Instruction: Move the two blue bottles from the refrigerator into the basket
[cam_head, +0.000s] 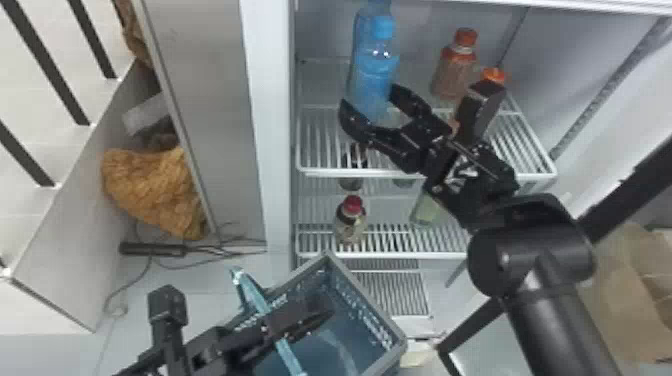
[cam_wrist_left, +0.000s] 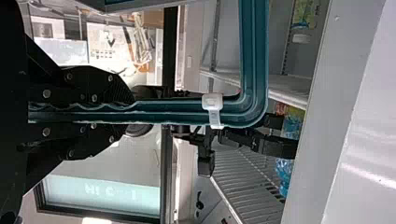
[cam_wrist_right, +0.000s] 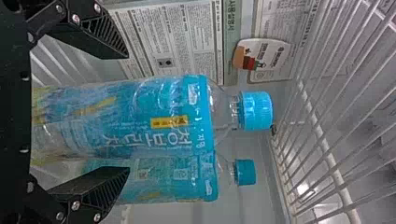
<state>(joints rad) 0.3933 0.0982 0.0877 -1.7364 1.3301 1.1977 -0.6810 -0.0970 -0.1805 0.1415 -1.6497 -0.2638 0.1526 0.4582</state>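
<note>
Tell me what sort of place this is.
Likely the front of an open refrigerator in some indoor room: there are wire shelves, blue bottles standing on the upper one, and a red-capped bottle on the shelf below.

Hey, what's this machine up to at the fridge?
A robot is at an open refrigerator. Its left gripper is closed on the handle of a basket in front of the shelves. Its right gripper is up at the top visible shelf, fingers open on either side of the nearer blue bottle, not gripping it. The other blue bottle stands behind. Neither is in the basket yet.
</note>
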